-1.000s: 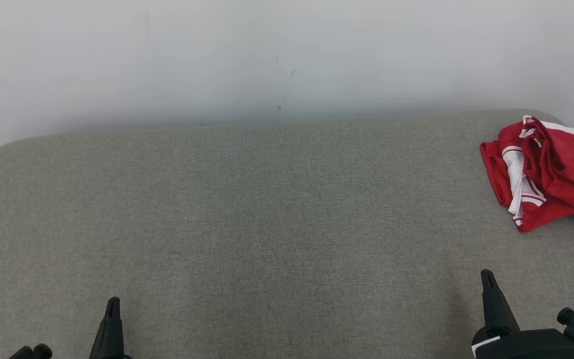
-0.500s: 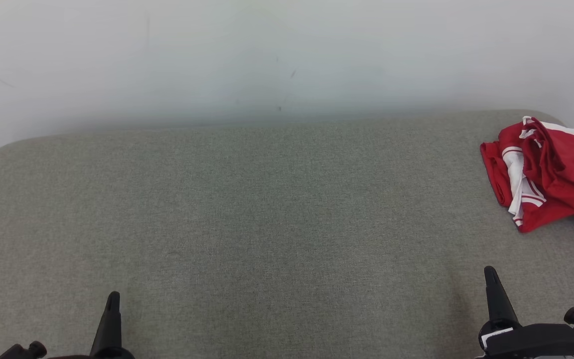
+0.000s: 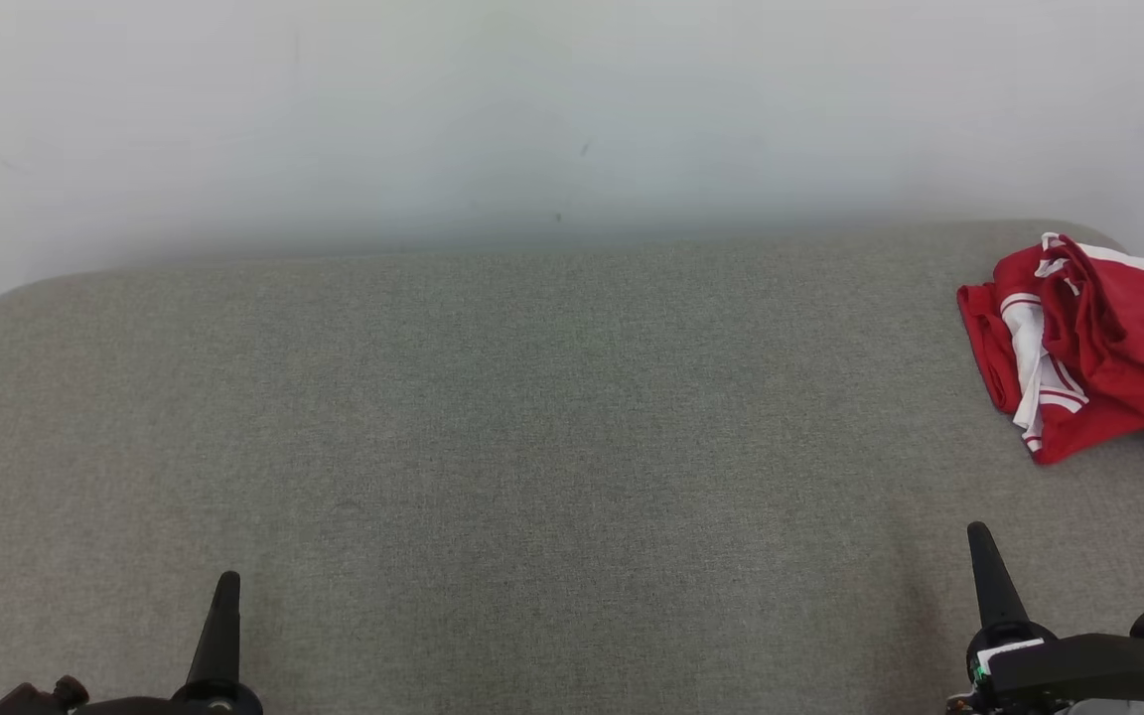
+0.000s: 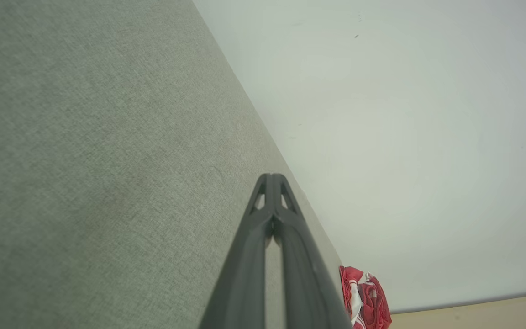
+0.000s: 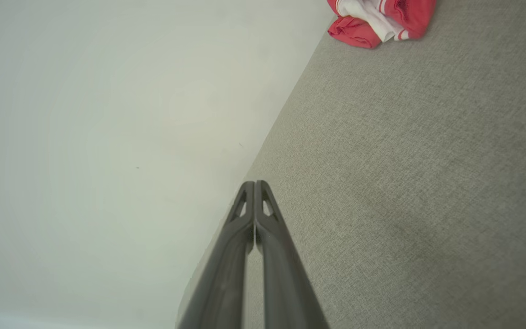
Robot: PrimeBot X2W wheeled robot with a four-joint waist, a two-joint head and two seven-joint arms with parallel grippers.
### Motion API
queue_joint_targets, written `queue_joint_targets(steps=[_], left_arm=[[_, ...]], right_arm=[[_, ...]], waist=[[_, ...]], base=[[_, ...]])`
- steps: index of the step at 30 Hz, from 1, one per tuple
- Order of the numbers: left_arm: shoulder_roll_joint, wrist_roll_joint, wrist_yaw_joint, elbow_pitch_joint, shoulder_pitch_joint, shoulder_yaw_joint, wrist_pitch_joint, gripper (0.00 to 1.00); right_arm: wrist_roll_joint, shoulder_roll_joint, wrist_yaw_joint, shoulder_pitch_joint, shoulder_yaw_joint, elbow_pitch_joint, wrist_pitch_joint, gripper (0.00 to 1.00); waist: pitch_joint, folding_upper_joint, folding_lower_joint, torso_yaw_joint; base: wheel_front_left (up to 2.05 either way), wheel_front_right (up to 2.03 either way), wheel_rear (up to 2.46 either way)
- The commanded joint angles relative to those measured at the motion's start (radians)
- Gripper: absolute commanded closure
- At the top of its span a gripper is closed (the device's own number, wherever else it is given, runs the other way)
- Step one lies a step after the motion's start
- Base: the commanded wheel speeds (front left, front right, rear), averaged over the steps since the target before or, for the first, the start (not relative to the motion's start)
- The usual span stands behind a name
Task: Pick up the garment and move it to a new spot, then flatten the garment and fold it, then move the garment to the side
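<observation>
Right pincer closed tight, empty, at grey padded surface near right edge; left pincer same, near left edge. Red-and-white garment crumpled at surface's far right corner. We judge it light, limp, slippery; pinch raised top fold.

— What sort of place do you see on your screen?
— I see a plain, bare room. To me it looks more like a test room or a lab than a home, but I cannot say it for sure. A wide surface covered with grey-green woven cloth, with rounded corners, stands against a white wall with some small dark marks.
— Anything more?
— A strip of beige floor, and one crumpled red and white garment on the cloth.
</observation>
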Motion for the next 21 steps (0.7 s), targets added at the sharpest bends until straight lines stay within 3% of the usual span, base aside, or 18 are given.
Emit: queue_joint_targets(steps=[1,21], left_arm=[[0.005,-0.028,-0.006,-0.006,-0.024,0.006,0.006,1.00],[0.006,-0.216,-0.009,0.007,-0.044,0.013,0.056,1.00]], right_arm=[[0.028,0.001,-0.001,-0.018,-0.007,-0.006,0.007,1.00],[0.205,0.012,-0.002,-0.032,-0.032,-0.002,0.057,1.00]], waist=[[0.000,0.0000,0.0000,0.000],[-0.003,0.0000,0.0000,0.001]], base=[[0.00,0.00,0.00],[0.00,0.00,0.00]])
